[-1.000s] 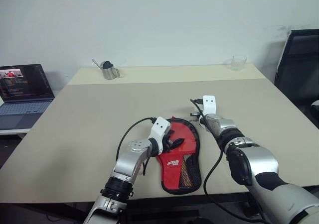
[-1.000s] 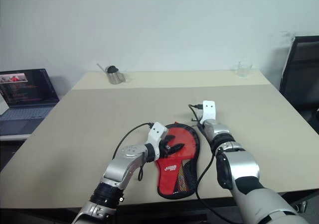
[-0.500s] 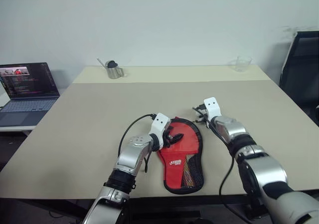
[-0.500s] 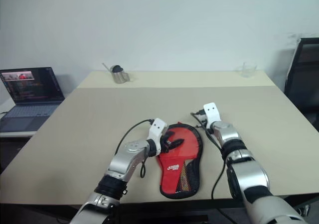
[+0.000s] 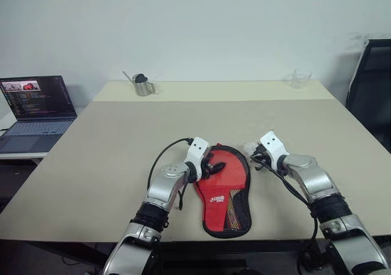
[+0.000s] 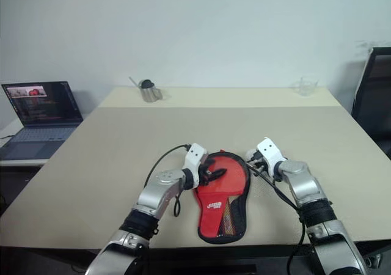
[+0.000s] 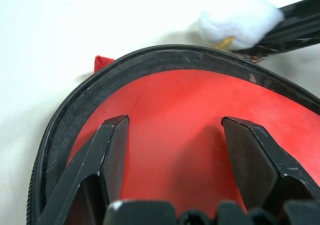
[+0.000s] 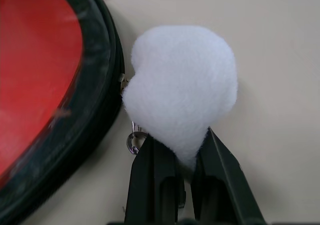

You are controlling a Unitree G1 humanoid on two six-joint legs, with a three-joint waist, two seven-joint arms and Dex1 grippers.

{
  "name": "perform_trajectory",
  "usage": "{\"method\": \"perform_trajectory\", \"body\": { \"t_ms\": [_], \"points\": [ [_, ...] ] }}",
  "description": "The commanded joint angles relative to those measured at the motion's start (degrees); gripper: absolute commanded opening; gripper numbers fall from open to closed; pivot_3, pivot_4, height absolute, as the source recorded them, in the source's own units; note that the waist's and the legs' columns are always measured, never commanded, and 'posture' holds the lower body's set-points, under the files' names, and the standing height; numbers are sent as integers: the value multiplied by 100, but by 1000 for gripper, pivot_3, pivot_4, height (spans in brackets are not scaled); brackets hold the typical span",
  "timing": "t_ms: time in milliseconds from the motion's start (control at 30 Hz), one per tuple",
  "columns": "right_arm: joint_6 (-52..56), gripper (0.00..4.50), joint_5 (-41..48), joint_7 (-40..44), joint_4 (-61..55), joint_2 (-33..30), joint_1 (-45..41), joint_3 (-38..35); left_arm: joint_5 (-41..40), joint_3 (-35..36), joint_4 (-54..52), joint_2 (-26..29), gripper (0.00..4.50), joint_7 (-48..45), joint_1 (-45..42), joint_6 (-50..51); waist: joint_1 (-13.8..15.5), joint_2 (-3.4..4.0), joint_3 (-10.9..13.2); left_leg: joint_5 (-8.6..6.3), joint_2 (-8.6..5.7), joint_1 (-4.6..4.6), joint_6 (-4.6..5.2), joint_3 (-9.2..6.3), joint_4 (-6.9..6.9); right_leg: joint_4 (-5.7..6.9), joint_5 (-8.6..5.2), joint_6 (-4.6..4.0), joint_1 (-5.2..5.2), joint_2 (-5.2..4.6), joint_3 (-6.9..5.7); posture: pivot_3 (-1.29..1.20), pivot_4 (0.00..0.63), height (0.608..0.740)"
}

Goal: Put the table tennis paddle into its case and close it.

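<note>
The case (image 5: pixel 225 192) lies flat near the table's front edge, red side up, with its mesh pocket and white logo toward me. My left gripper (image 5: pixel 211 167) is open, its two black fingers (image 7: pixel 116 135) spread over the round red face inside the black zip rim (image 7: pixel 150 57). My right gripper (image 5: pixel 256 159) is shut on the lower tip of the white plush keychain (image 8: pixel 182 85), which sits just off the case's right rim by a small metal ring (image 8: pixel 134 141). The table tennis paddle is hidden.
A small metal pitcher (image 5: pixel 142 85) stands at the far left of the beige table (image 5: pixel 110 140) and a clear glass cup (image 5: pixel 299 77) at the far right. An open laptop (image 5: pixel 33 107) sits on a side desk to the left. A black chair (image 5: pixel 372 85) stands to the right.
My right arm has drawn back toward me and to the right, its wrist rolling, and now lies low beside the case's right rim. The left gripper stays on the case. The camera view has shifted.
</note>
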Motion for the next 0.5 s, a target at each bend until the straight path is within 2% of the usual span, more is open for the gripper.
{"method": "perform_trajectory", "body": {
  "t_ms": [33,167,300,500],
  "points": [
    [192,9,136,497,-614,-451,202,-3,141,-154,436,7,3210,-25,121,134,13,0,0,0,0,-1,0,0,0,-3,0,0,0,0,0,0,150,740],
    [229,9,361,1184,-1307,-1014,569,43,148,-192,474,30,3210,-68,124,107,46,-1,0,0,-1,-9,0,-2,-2,-19,0,2,0,0,-6,0,150,740],
    [-283,9,287,1749,-1814,-1657,1034,307,156,-221,516,29,3210,-103,126,85,72,-1,1,-1,1,-17,-1,-2,-7,-40,1,3,1,2,-19,0,150,740],
    [-715,9,663,2489,-2434,-2163,1648,290,149,-239,574,30,3210,-119,101,51,99,-4,2,-2,1,-27,-1,-3,-10,-76,9,18,6,3,-22,0,150,740]
  ]
}}
